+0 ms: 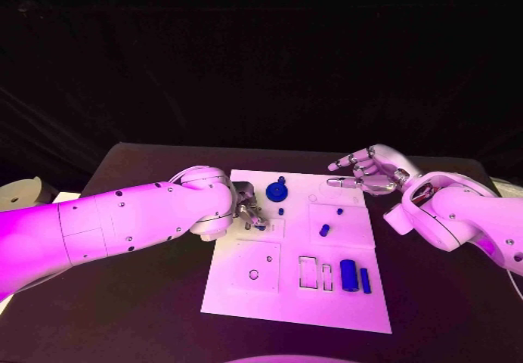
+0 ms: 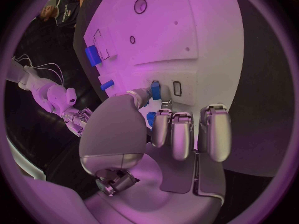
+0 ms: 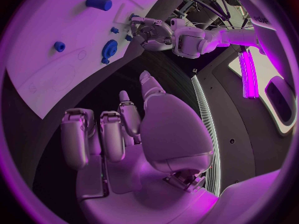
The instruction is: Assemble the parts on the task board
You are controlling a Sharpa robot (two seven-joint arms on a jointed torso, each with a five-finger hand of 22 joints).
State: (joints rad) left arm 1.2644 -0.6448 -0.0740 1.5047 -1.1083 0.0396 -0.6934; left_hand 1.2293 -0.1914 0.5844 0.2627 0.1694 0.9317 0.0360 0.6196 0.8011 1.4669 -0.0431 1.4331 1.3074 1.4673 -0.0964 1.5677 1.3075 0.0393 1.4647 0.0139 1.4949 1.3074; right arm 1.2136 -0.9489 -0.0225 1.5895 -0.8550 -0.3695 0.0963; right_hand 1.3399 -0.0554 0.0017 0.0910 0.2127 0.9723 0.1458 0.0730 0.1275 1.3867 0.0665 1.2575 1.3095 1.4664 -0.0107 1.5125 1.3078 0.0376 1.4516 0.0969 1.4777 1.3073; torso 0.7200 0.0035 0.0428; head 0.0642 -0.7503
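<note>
The white task board point(image 1: 246, 291) lies mid-table. My left hand point(image 1: 242, 213) hovers low over its left edge, thumb and a finger pinching a small blue part point(image 2: 156, 90) beside a narrow slot point(image 2: 177, 88). Past that hand a blue gear point(image 1: 278, 189) sits on the board; it appears in the right wrist view as the gear point(image 3: 109, 50). A blue cylinder point(image 1: 348, 274) and a thin blue bar point(image 1: 365, 280) lie near the right edge, with a small blue peg point(image 1: 323, 229) farther up. My right hand point(image 1: 370, 171) floats above the far right corner, fingers apart, holding nothing.
Two rectangular slots point(image 1: 308, 271) and a round hole point(image 1: 253, 274) are cut in the board's near half. Bare black table point(image 1: 142, 318) surrounds the board. A pale round object point(image 1: 22, 193) sits off the table's far left corner.
</note>
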